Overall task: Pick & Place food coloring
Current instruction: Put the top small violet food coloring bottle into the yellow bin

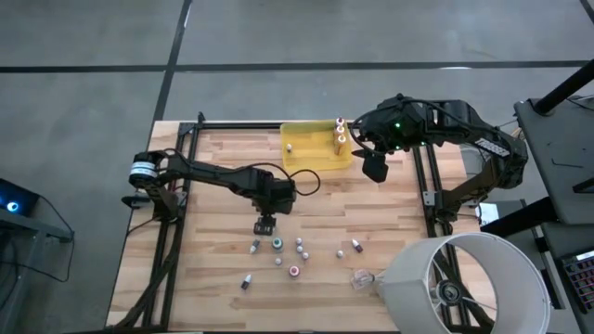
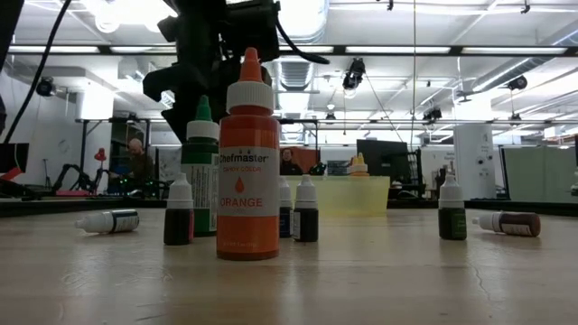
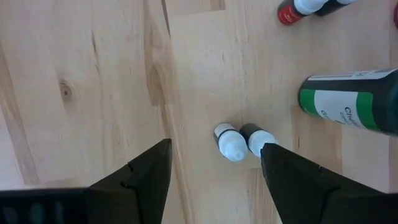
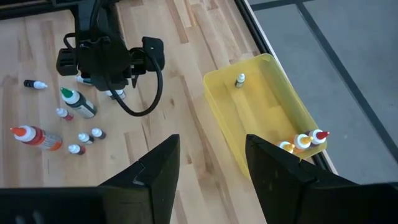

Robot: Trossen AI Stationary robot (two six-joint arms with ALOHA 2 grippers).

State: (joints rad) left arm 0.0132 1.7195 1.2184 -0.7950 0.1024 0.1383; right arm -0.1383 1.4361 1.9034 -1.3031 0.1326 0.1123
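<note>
Several small food coloring bottles stand or lie on the wooden table near its front middle. Among them are a tall orange one (image 2: 248, 153), a green one (image 3: 348, 99) and two little white-capped ones (image 3: 230, 142) standing side by side. My left gripper (image 3: 216, 148) hangs open above that pair, pointing steeply down; the pair stands between its fingers, closer to one of them, and touches neither. The yellow tray (image 1: 316, 153) at the far middle holds a few bottles (image 4: 305, 142). My right gripper (image 1: 374, 167) waits open, high beside the tray's right end.
A bottle (image 1: 246, 281) lies toward the near left, and of two more (image 1: 355, 246) to the right, one stands and one lies. A clear plastic scrap (image 1: 362, 278) lies beside a large white cylinder (image 1: 464, 283) at the near right corner. Black frame rails (image 1: 176, 204) run along both sides.
</note>
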